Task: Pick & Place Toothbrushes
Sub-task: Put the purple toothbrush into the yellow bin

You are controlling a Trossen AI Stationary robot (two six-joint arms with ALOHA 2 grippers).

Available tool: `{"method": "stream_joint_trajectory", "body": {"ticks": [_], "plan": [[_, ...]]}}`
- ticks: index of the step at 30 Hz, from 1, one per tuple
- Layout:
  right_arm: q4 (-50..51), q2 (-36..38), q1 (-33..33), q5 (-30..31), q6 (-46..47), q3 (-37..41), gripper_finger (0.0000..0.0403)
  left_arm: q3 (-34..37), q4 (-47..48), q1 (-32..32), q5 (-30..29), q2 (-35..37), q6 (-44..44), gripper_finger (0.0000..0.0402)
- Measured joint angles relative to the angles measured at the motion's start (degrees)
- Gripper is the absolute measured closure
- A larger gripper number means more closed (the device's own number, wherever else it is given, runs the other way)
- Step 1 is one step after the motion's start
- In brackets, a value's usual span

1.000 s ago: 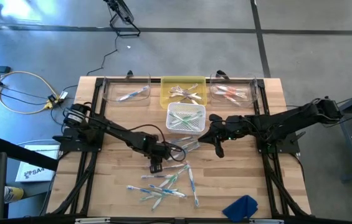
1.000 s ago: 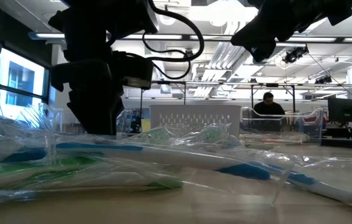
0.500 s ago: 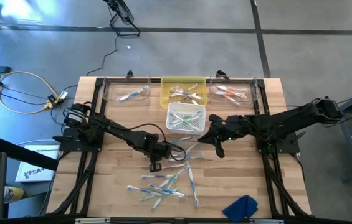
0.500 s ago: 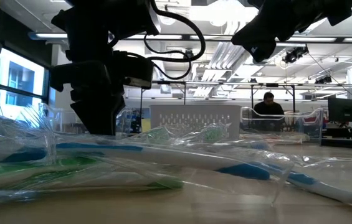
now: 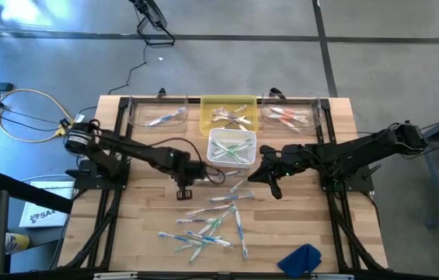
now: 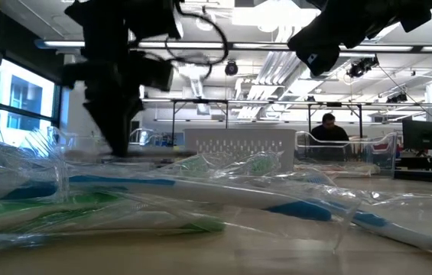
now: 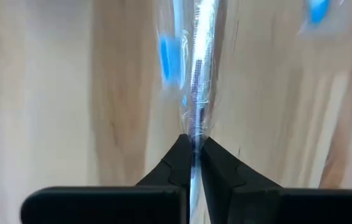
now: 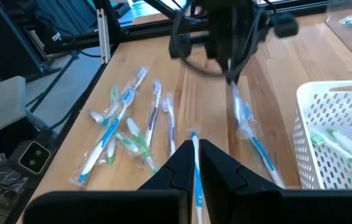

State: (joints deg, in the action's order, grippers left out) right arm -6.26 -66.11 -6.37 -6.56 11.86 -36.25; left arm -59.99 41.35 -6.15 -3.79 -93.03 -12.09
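Several wrapped toothbrushes [image 5: 207, 225] lie loose on the wooden table's near middle. My left gripper [image 5: 184, 192] hangs above the table beyond them, shut on a clear-wrapped, purple-accented toothbrush [image 7: 197, 81]. In the right wrist view that toothbrush [image 8: 250, 134] reaches from the left gripper [image 8: 232, 78] toward the white basket [image 5: 232, 148]. My right gripper [image 5: 268, 185] hovers at the basket's near right corner, shut on a thin white and blue toothbrush [image 8: 194, 140]. My left gripper pinches the wrapped toothbrush partway along [image 7: 194, 134] between its two fingertips, from above and pointing steeply down. The toothbrush lies about level across the fingertips. It is clear of the table. My right gripper has the toothbrush [image 8: 194, 163] pinched between its two fingers and lying along them. A blue tip [image 8: 193, 133] sticks out past the fingertips. The fingers slant slightly down toward the table's left. The toothbrush is clear of the table.
Along the far edge stand a clear bin [image 5: 157, 115], a yellow bin [image 5: 228, 111] and another clear bin [image 5: 290, 115], each with toothbrushes in it. The white basket holds green ones. A blue cloth [image 5: 301, 258] lies at the near right. A person sits beyond the table [image 6: 329, 130].
My left gripper has risen and gone toward the table's far edge and a little to the left, away from the loose pile, taking the wrapped toothbrush up with it.
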Motion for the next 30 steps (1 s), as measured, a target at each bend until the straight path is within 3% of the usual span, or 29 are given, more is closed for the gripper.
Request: {"method": "stream_joint_trajectory", "body": {"ticks": [8, 14, 19, 26, 30], "plan": [[-0.5, 0.0, 0.0, -0.2, -0.1, 0.0, 0.0387, -0.1, -1.8, 2.6, 5.2, 6.0, 5.8, 0.0391], [-0.9, 0.0, 0.0, -2.5, -0.1, 0.0, 0.0387, -0.2, -5.5, 2.5, 14.7, 6.9, 12.2, 0.0391], [-1.7, 0.0, 0.0, -3.0, -0.1, 0.0, 0.0387, -0.6, -14.2, 3.6, 22.0, 7.0, 13.8, 0.0391], [-1.9, 0.5, 0.0, -3.2, 0.3, 0.0, 0.0387, -8.8, -13.7, 6.6, 25.5, 7.1, 22.5, 0.0391], [-1.8, 0.5, 0.0, -6.3, 0.6, 0.0, 0.0387, -13.6, -12.0, 7.8, 27.2, 7.1, 25.6, 0.0391]]}}
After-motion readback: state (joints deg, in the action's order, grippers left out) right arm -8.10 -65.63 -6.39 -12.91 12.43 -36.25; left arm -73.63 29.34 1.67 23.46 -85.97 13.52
